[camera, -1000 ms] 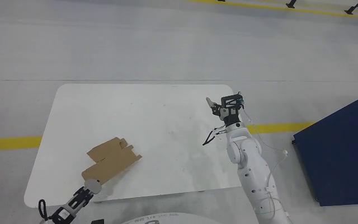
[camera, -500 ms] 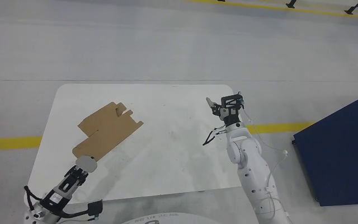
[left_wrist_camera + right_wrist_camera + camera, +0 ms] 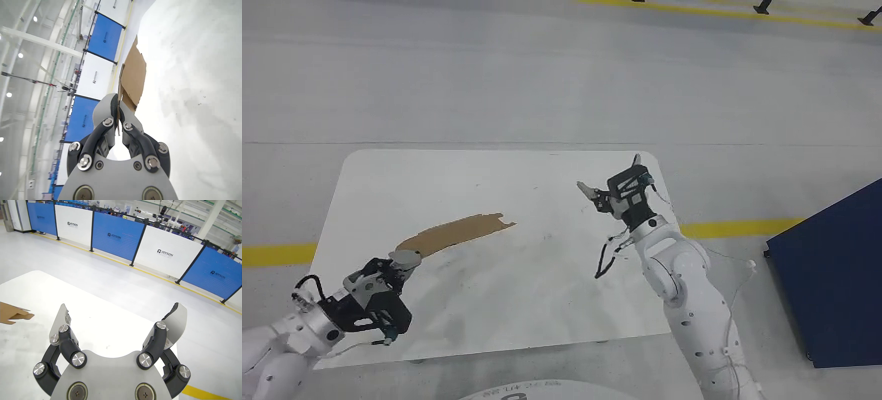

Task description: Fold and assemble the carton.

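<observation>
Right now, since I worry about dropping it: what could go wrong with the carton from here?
1. The left claw pinches only a small flap at one end of the carton, so the board could slip out or the flap could tear.
2. The right claw is open and apart from the carton, so no second grip steadies the far end; it may sag or swing over the table.

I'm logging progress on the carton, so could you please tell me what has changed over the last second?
The left gripper, shut on the carton at its corner, carried it from the near edge of the table towards the middle and tipped it from flat to nearly on edge. The right gripper shifted slightly towards the carton. It stayed open and empty.
</observation>
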Available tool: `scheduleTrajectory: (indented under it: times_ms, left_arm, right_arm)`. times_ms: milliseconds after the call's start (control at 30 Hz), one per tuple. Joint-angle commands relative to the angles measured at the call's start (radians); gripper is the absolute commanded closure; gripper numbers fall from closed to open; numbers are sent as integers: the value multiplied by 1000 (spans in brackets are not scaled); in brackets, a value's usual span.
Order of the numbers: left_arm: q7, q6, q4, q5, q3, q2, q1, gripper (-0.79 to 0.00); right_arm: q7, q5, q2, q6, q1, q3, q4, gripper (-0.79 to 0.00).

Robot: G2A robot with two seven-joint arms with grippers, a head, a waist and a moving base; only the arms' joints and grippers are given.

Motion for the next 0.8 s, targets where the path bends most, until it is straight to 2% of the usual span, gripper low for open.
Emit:
scheduleTrajectory:
  times_ms: [0,300,367,400,467,567,600,667,767]
  left_arm:
    - [34,-51,28,-65,1,0,-44,0]
    - [35,-52,30,-72,0,-1,-48,0]
    - [41,-92,43,-136,14,-3,-53,0]
    - [32,-104,52,-162,11,-4,-72,0]
    - [43,-152,80,-237,18,-5,-99,0]
    - [75,-245,133,-349,7,-4,-144,0]
    - [90,-283,148,-388,3,-4,-160,0]
    - [101,-367,187,-462,-1,-2,-192,0]
    - [104,-490,237,-548,11,0,-253,0]
  right_arm:
    - [17,-21,0,-11,-2,-14,-17,-785]
    - [17,-21,0,-11,-2,-14,-17,-785]
    - [21,-25,0,-11,-1,-16,-15,-785]
    - [63,-56,1,-16,15,-31,-2,-785]
    - [194,-101,-4,-3,108,-97,44,-785]
    - [398,-64,-20,-64,315,-225,198,-785]
    - [435,-38,-27,-71,373,-258,234,-785]
    - [481,31,-34,-164,452,-304,298,-785]
    - [520,58,-38,-202,508,-327,346,-785]
